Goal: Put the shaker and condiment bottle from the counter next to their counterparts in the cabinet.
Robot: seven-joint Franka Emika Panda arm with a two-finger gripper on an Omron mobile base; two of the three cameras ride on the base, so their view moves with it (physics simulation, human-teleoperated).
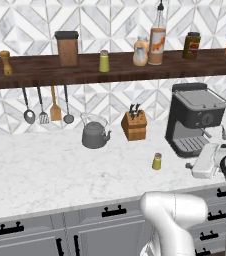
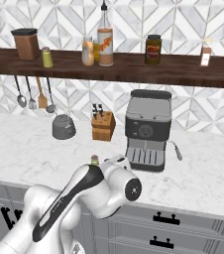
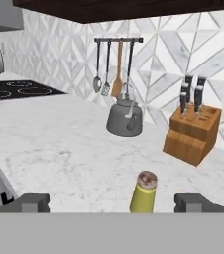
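A small yellow-green shaker [image 3: 143, 192] with a grey cap stands upright on the white marble counter [image 1: 45, 170], in front of the coffee machine. My gripper [image 3: 113, 203] is open and low over the counter, just short of the shaker [image 1: 157, 161], which sits a little right of centre between the fingertips [image 3: 32, 202]. Seen from the left base, the gripper [image 1: 192, 165] is just right of the shaker. The tall condiment bottle [image 1: 157, 37] stands on the dark wooden cabinet shelf [image 1: 35, 70] beside a squat orange bottle [image 1: 140, 51]. A matching shaker [image 1: 104, 61] stands on the shelf further left.
A grey kettle [image 1: 94, 132] and a wooden knife block [image 1: 134, 125] stand behind the shaker. A black coffee machine [image 1: 195, 120] rises at the right. Utensils [image 1: 47, 107] hang under the shelf. A brown canister [image 1: 66, 48] and a dark jar [image 1: 191, 46] also stand on the shelf.
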